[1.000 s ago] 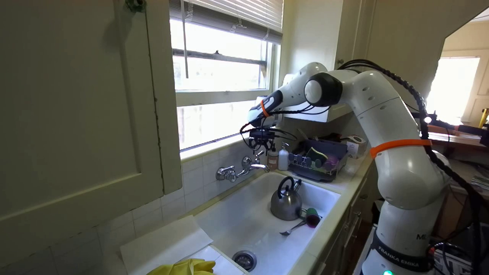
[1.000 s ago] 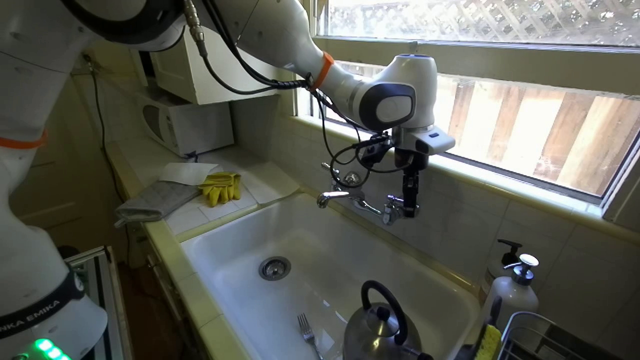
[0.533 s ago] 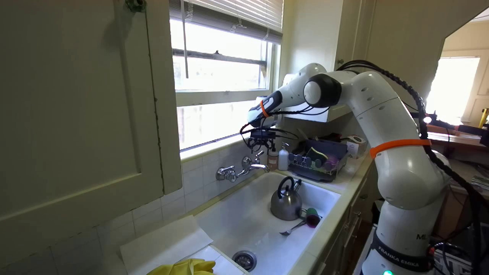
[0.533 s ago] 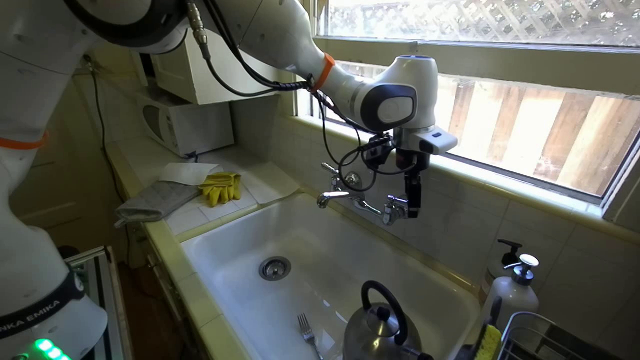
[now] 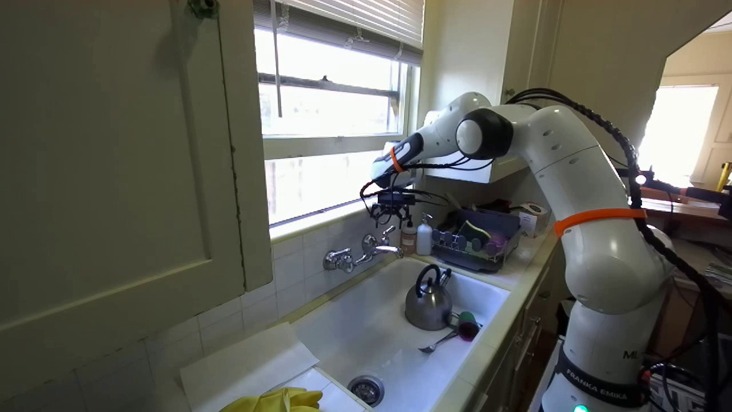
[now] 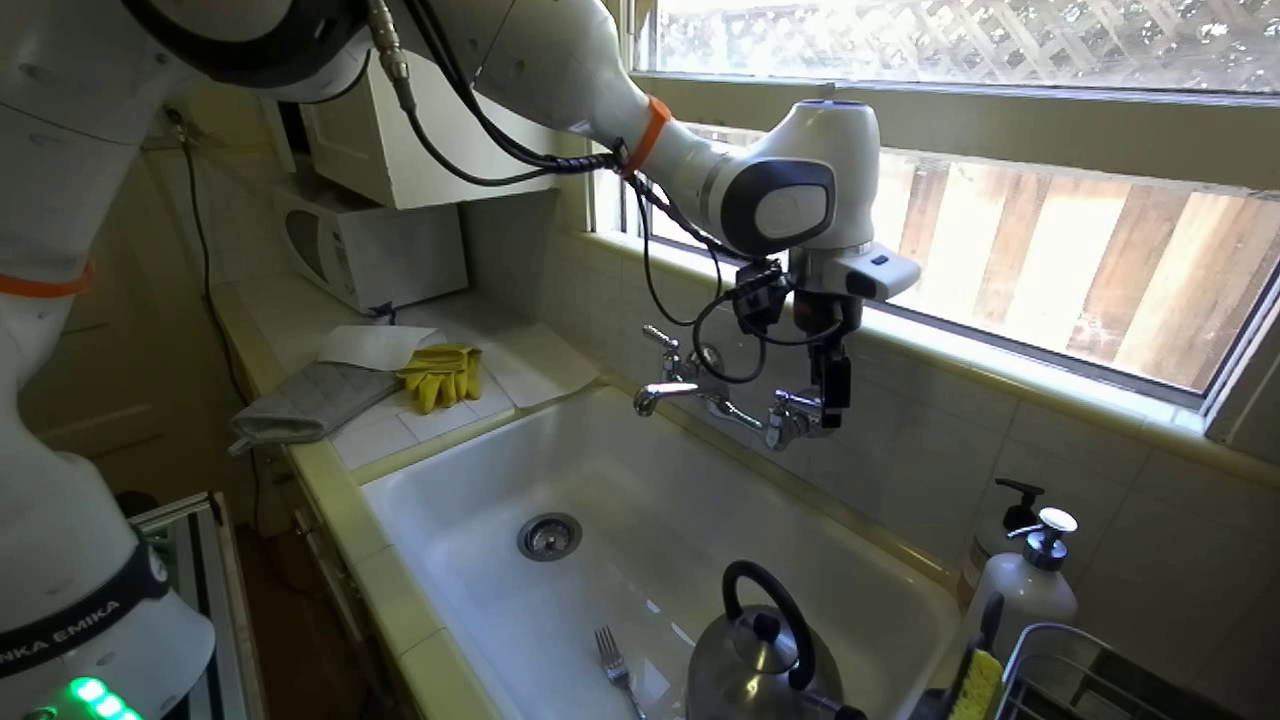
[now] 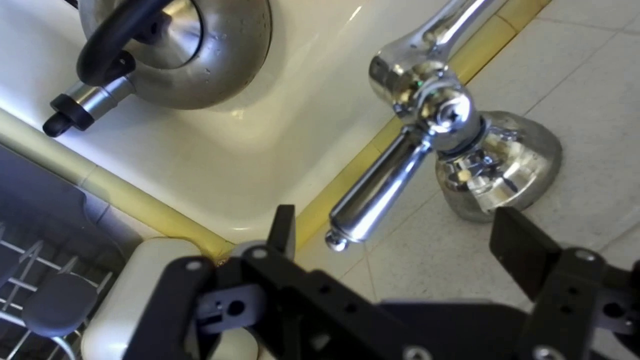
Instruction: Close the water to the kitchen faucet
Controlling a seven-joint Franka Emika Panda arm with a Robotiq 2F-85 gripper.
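Over the sink, the faucet spout points outward — near-level.

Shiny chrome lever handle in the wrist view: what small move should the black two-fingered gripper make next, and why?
Probably ease the gripper up slightly: its fingers stand open, and the ungripped handle seems to sit lower, its end showing between them.

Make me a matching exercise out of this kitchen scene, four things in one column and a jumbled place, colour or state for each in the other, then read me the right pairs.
Things:
1) kettle
2) kitchen faucet
3) gloves
4) fingers

Descriptions:
A) fixed to the tiled wall
B) spread apart
C) yellow
D) standing inside the sink

Right pairs: 1-D, 2-A, 3-C, 4-B.
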